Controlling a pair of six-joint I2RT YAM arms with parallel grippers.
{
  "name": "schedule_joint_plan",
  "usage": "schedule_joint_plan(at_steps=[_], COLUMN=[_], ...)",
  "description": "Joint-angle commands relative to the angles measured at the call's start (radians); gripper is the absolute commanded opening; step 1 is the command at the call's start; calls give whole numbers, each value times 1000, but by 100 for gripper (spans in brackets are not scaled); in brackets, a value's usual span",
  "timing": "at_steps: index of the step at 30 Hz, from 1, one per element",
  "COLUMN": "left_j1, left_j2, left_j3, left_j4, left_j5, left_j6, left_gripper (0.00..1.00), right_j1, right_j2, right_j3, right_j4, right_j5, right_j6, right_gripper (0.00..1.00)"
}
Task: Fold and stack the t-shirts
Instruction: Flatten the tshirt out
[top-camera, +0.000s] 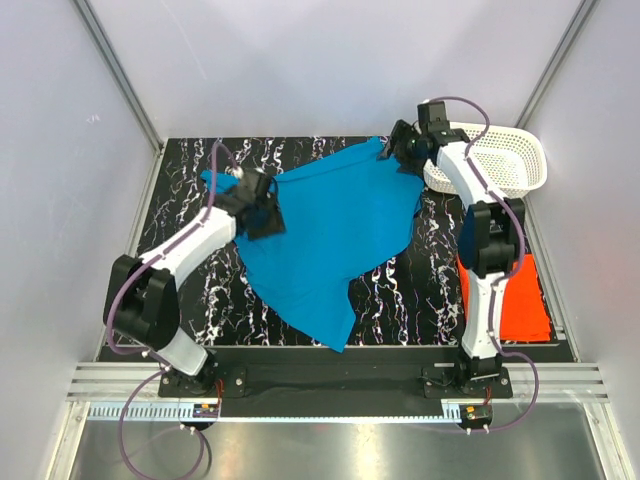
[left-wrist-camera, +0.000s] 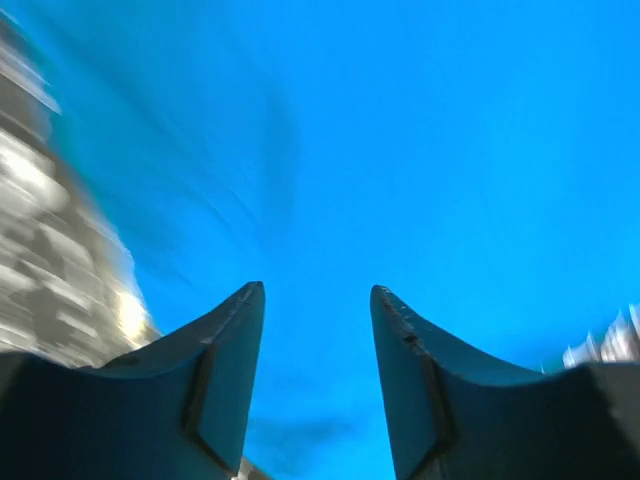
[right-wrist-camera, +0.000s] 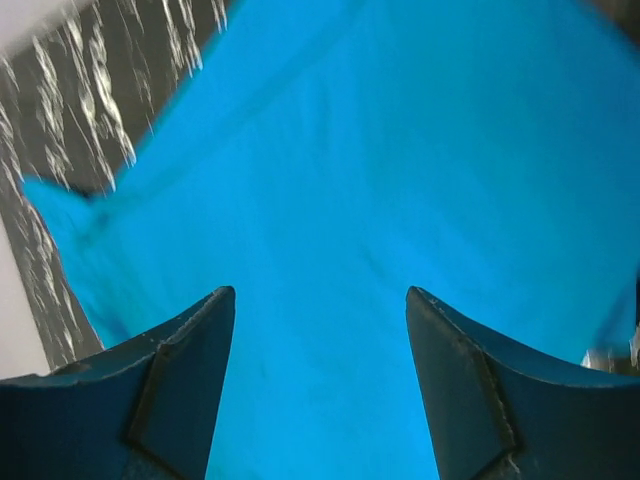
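Blue t-shirt (top-camera: 330, 240) spread on the table (top-camera: 415, 285); left hand (top-camera: 262, 208) and right hand (top-camera: 400, 150) above it, both with jaws apart

left wrist view badly blurred: blue t-shirt (left-wrist-camera: 450, 150) fills it, edges cut off. right of the blue t-shirt, orange-red t-shirt (top-camera: 530, 300) and white perforated basket (top-camera: 525, 165) each part-hidden behind right arm (top-camera: 488, 240).

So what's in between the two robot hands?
Just the blue t-shirt, spread on the table between the left gripper and the right gripper. The top view shows it.
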Motion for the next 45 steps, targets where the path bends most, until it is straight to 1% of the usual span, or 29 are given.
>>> schedule_joint_plan(at_steps=[1,2,3,5,7,10,11,12,14,15,17,18,19,20,22,24,25,28,29,31,32,33,35,36,38,39,42,43,45], left_j1=[-63,-66,-61,-47,2,87,113,164,241,264,314,328,341,353,353,353,352,306,266,229,201,191,186,186,193,197,197,195,197], left_j2=[-5,21,35,70,127,225,248,279,313,366,429,469,522,535,521,485,454,307,205,100,39,-65,-161,-231,-270,-278,-255,-250,-261], left_j3=[-114,-133,-147,-155,-158,-126,-112,-89,-58,0,98,229,283,333,409,424,401,310,214,108,-21,-85,-212,-315,-386,-430,-483,-495,-512], left_j4=[9,12,12,-15,-38,-87,-118,-126,-129,-132,-194,-233,-276,-314,-322,-336,-336,-333,-322,-305,-291,-278,-249,-242,-198,-187,-182,-182,-181], left_j5=[193,215,226,195,207,191,191,194,184,171,126,90,50,48,43,23,14,-13,-26,-46,-46,-12,17,29,74,116,224,238,255], left_j6=[-191,-214,-240,-254,-263,-239,-230,-207,-171,-124,-55,-1,16,33,71,100,106,99,75,30,-8,-84,-152,-207,-229,-229,-251,-262,-277], left_gripper=[50,49,48,47,47,47,47,47,47,48,48,48,48,48,49,52,55,58,59,59,59,58,56,53,53,55,58,58,57], right_j1=[46,55,60,61,61,61,61,61,60,61,61,61,60,60,57,51,46,23,18,18,18,17,11,0,-5,-8,-12,-12,-15], right_j2=[-178,-206,-237,-326,-412,-490,-504,-516,-545,-561,-562,-564,-561,-558,-536,-495,-480,-426,-411,-380,-372,-366,-366,-360,-343,-316,-283,-277,-265], right_j3=[-174,-216,-305,-391,-502,-606,-626,-660,-688,-711,-725,-734,-737,-738,-737,-728,-725,-722,-719,-720,-723,-729,-749,-769,-766,-757,-737,-734,-729], right_j4=[-38,-38,-38,-36,-31,-24,-25,-25,-22,-25,-25,-27,-25,-25,-25,-27,-25,14,31,77,85,114,151,197,222,225,225,225,226], right_j5=[22,17,13,22,39,51,56,59,60,68,77,80,100,111,151,178,180,142,123,99,103,115,116,97,96,87,100,108,117], right_j6=[-92,-105,-125,-136,-147,-167,-167,-167,-167,-161,-155,-148,-142,-136,-115,-80,-64,-3,17,40,62,71,114,126,134,129,111,108,99], right_gripper=[75,73,72,71,68,63,63,60,58,57,56,55,53,51,50,50,50,54,56,57,58,58,59,58,58,57,54,52,51])
